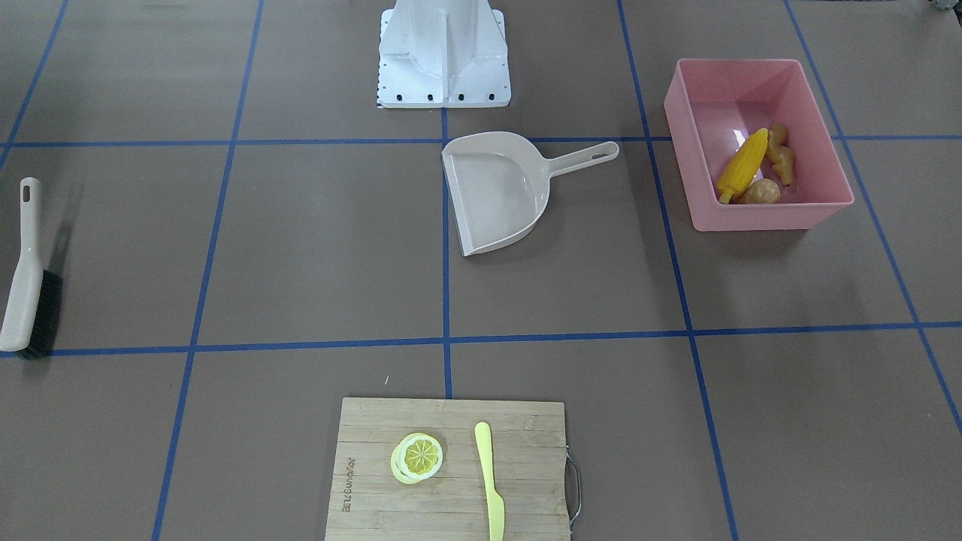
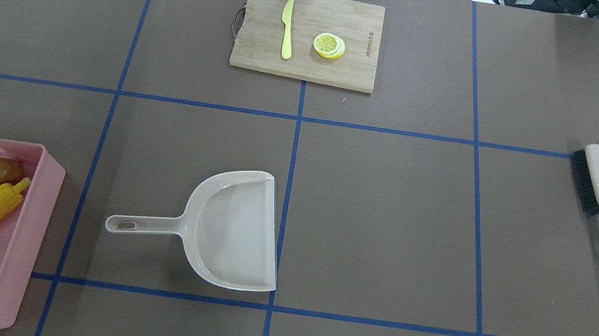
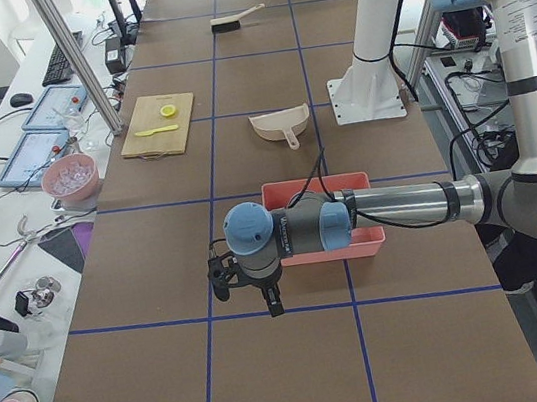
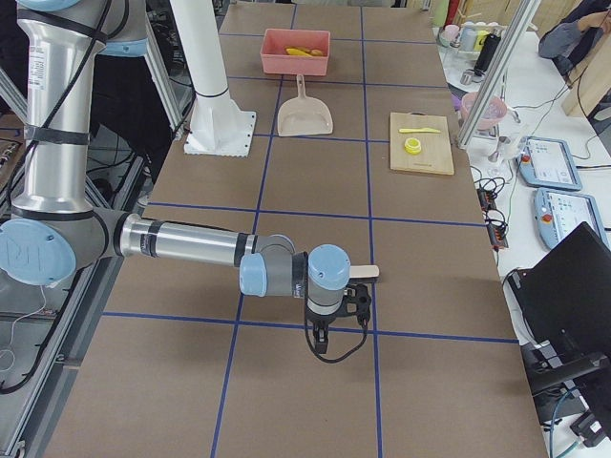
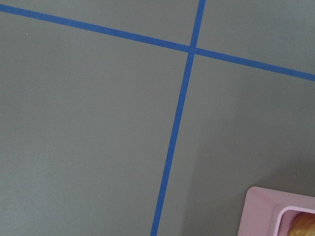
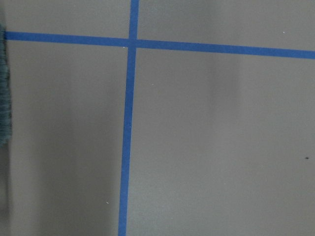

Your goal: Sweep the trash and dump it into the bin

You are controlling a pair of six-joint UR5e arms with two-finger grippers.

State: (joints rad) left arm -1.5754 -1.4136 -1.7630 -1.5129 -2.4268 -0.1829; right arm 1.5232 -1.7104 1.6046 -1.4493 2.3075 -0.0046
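Note:
The pink bin (image 1: 759, 218) stands at the robot's left side and also shows in the overhead view (image 2: 46, 197). In it lie the yellow corn cob (image 1: 742, 173), the tan ginger root (image 1: 782, 154) and the brown potato (image 1: 760, 192). The beige dustpan (image 1: 500, 191) lies empty mid-table. The brush (image 1: 26, 278) lies at the robot's right side. My left gripper (image 3: 251, 300) hangs over the table beside the bin, shown only in the exterior left view. My right gripper (image 4: 329, 339) hangs next to the brush, shown in both exterior views. Both are open.
A wooden cutting board (image 1: 376, 518) at the table's far edge carries a lemon slice (image 1: 417, 457) and a yellow knife (image 1: 490, 481). The white robot base (image 1: 443, 56) stands behind the dustpan. Blue tape lines cross the brown table.

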